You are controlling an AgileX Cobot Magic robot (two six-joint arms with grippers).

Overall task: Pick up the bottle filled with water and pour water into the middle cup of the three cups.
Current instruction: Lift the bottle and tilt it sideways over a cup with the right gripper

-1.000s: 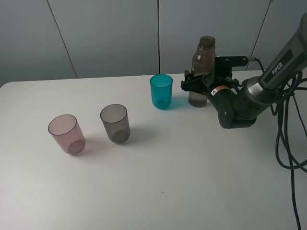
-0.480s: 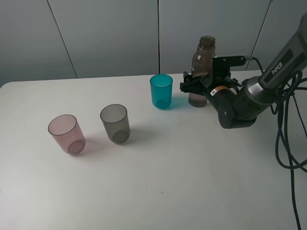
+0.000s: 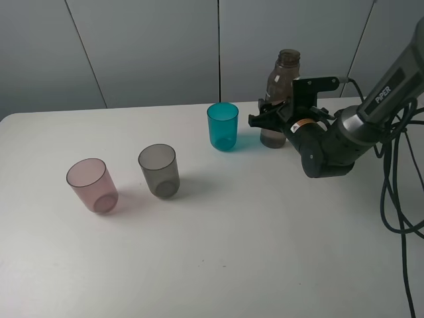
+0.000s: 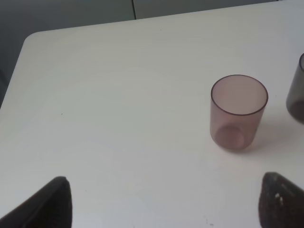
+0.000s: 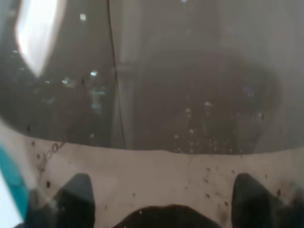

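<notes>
The smoky grey-brown bottle (image 3: 281, 83) stands at the back right of the white table (image 3: 252, 245), just right of the teal cup (image 3: 222, 126). My right gripper (image 3: 268, 121) has a finger on each side of its lower body. In the right wrist view the bottle (image 5: 166, 85) fills the frame between the fingertips of that gripper (image 5: 165, 197). The middle grey cup (image 3: 159, 171) and the pink cup (image 3: 93, 185) stand upright at the left. My left gripper (image 4: 168, 209) is open and empty, near the pink cup (image 4: 237, 114); it is out of the exterior view.
The right arm (image 3: 344, 136) and its cables (image 3: 397, 199) take up the right side of the table. A grey wall (image 3: 152, 46) runs behind the table's back edge. The grey cup's edge (image 4: 297, 92) shows in the left wrist view.
The bottle's top has shifted slightly to the right as the right gripper's fingers settled against it. The cups have not moved.
</notes>
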